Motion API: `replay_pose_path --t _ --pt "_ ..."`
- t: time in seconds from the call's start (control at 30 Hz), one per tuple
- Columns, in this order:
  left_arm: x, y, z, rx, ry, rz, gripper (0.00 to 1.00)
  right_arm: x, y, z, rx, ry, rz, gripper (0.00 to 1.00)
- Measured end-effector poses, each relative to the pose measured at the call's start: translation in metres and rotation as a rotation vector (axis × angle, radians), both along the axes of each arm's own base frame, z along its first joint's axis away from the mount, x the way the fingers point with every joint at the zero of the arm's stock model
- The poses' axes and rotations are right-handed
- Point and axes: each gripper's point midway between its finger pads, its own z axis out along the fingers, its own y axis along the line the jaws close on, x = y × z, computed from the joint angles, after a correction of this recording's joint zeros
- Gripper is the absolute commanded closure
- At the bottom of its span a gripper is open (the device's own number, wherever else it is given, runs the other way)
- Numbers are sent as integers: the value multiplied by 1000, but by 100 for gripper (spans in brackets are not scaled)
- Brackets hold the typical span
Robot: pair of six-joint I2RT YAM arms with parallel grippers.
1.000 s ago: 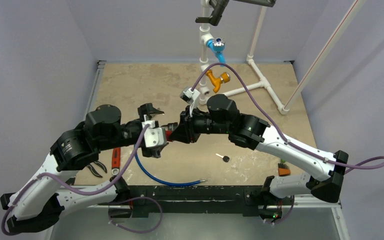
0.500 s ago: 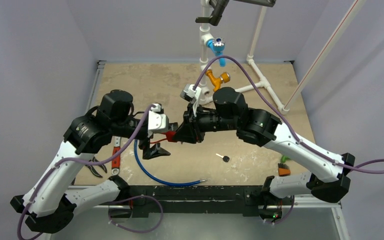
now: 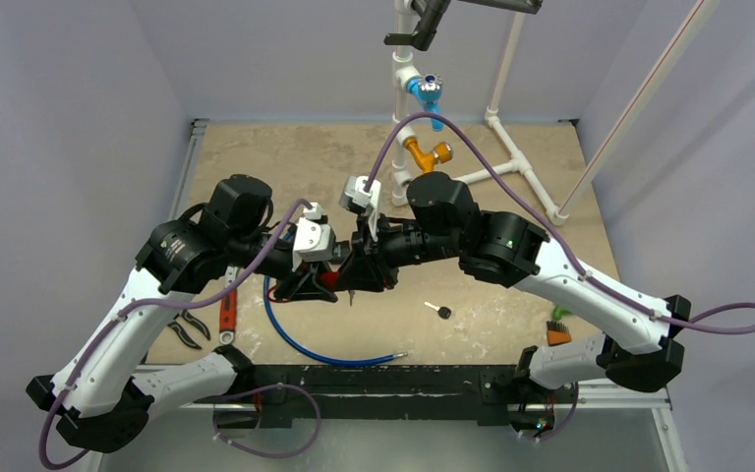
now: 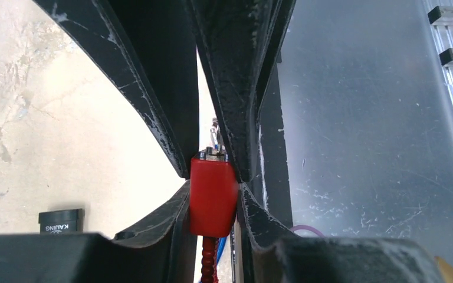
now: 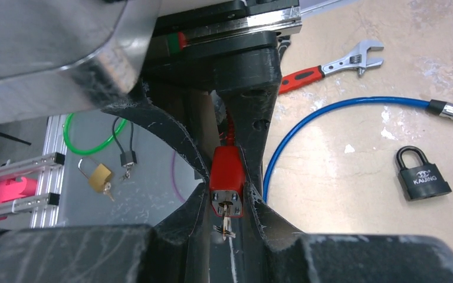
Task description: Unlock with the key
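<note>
The mottled beige bench (image 3: 275, 162) carries a blue cable (image 3: 300, 347), a black padlock (image 5: 422, 175), a red-handled adjustable wrench (image 3: 227, 313), pliers (image 3: 189, 331) and a white pipe frame (image 3: 496, 173).

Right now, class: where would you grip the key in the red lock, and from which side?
Probably the key by its head, the only part protruding from the red lock. Come end-on along the lock's length, since the left gripper and right gripper cover its sides.

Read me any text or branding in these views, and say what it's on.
"KAIJING": front of the black padlock; the left wrist view shows the same word on it.
Brass padlock: too small to read.
Red lock: no lettering visible.
</note>
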Motion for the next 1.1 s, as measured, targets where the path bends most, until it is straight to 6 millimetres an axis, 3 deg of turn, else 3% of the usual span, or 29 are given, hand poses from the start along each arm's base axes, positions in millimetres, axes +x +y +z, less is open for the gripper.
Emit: replay_pose_path --t 0.03,0.1,0.17,0.27,0.33,0.43,0.57,0.73,0.77,0.93,1.1 --pt "-1 0 0 0 6 -3 100 -1 0 0 0 -1 4 96" --pt "-2 0 0 -3 10 -4 100 -1 1 1 3 -3 3 73" --pt "-2 0 1 -4 9 -2 100 0 1 1 4 0 -3 57" --pt "1 0 2 -11 -6 16 100 8 0 1 4 4 -63 48" --pt "5 1 4 -16 -23 48 100 14 -5 1 19 0 -114 47" --pt "11 3 5 -17 -38 106 100 20 -22 3 42 -17 -208 50" --pt "18 5 10 -26 -43 169 100 33 -54 24 111 -67 -361 62" --pt "22 4 11 -41 -14 223 100 46 -75 39 186 -98 -495 95" --pt "22 4 9 -40 -2 233 100 50 -75 37 186 -97 -513 99" --pt "24 2 10 -52 41 270 100 66 -63 22 149 -104 -598 100" --pt "26 1 13 -62 52 290 100 62 -38 -1 71 -156 -626 100"
